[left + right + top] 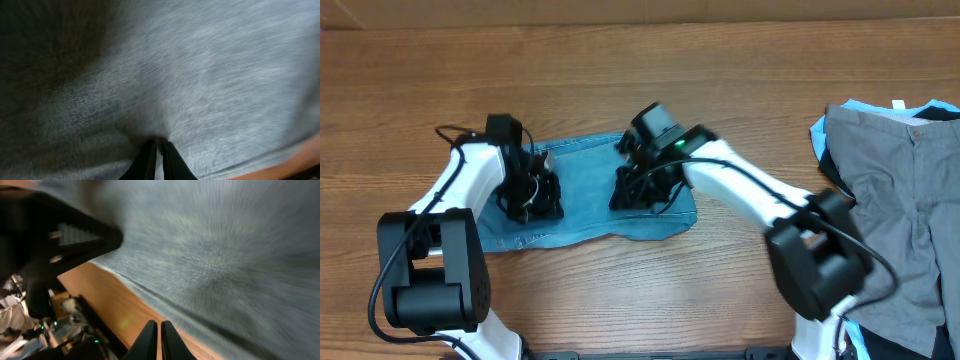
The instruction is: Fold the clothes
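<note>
Blue jeans (pixel 585 175) lie beneath both closed jaws, grey trousers (pixel 895 190) well apart.

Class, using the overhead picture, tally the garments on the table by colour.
Blue denim: 1
Grey trousers: 1
Pale-blue piece: 1
Dark piece: 1
Total: 4

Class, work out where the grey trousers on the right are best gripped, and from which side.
Probably the waistband, coming from the middle of the table: the grey trousers lie flat, and that thick upper edge is exposed there.
</note>
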Robot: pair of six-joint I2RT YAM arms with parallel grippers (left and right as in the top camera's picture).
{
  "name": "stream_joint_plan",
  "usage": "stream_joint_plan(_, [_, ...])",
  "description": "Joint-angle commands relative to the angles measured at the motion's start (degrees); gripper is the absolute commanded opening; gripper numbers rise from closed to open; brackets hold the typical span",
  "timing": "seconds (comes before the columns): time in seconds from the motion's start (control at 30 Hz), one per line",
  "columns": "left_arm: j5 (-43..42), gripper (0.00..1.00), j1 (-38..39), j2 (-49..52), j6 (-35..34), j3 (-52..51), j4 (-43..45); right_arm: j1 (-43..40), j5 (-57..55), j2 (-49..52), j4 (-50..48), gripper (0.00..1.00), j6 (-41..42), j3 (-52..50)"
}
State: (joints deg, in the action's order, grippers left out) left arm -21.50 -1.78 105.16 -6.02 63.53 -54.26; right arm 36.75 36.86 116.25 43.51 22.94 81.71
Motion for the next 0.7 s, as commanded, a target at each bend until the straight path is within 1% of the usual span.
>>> stream_joint_plan(0.0, [0.81, 0.09, -0.83, 0.48, -4.02, -3.80, 1.66, 2.16, -0.50, 5.70, 0.11, 0.04, 4.42, -0.90])
stream_joint_plan(0.1, [5.11, 0.09, -2.34, 0.48, -5.64, -4.55, 0.52, 2.49, -1.20, 8.04, 3.89, 0.04, 4.55, -0.90])
stream_joint_plan(0.13, [7.37, 0.10, -3.41, 0.48, -5.81, -4.55, -0.50, 1.46, -4.52, 8.07, 6.80, 0.04, 5.46, -0.90])
stream_joint_plan(0.23, [11.45, 0.11, -6.49, 0.46, -5.81, -4.52, -2.29, -1.57, -10.82, 7.72, 11.52, 0.04, 7.23, -0.87])
stream_joint_plan(0.4, [11.91, 0.14, -13.20, 0.46, -4.98, -4.35, -2.84, -10.12, -16.28, 7.63, 17.70, 0.04, 6.97, -0.87])
stream_joint_plan(0.5, [9.60, 0.21, -16.87, 0.46, -1.88, -3.72, -3.19, -15.17, -16.22, 7.43, 19.37, 0.04, 4.20, -0.85])
stream_joint_plan(0.57, [6.84, 0.22, -18.75, 0.46, 0.72, -2.95, -4.04, -17.73, -14.49, 6.73, 19.87, 0.04, 0.44, -0.85])
stream_joint_plan(0.63, [4.76, 0.22, -19.93, 0.44, 2.89, -1.84, -4.90, -19.71, -9.77, 5.46, 20.02, 0.04, -4.83, -0.57])
stream_joint_plan(0.67, [3.72, 0.22, -20.17, 0.44, 3.74, -1.16, -5.49, -20.50, -5.05, 4.48, 20.00, 0.04, -9.62, -0.17])
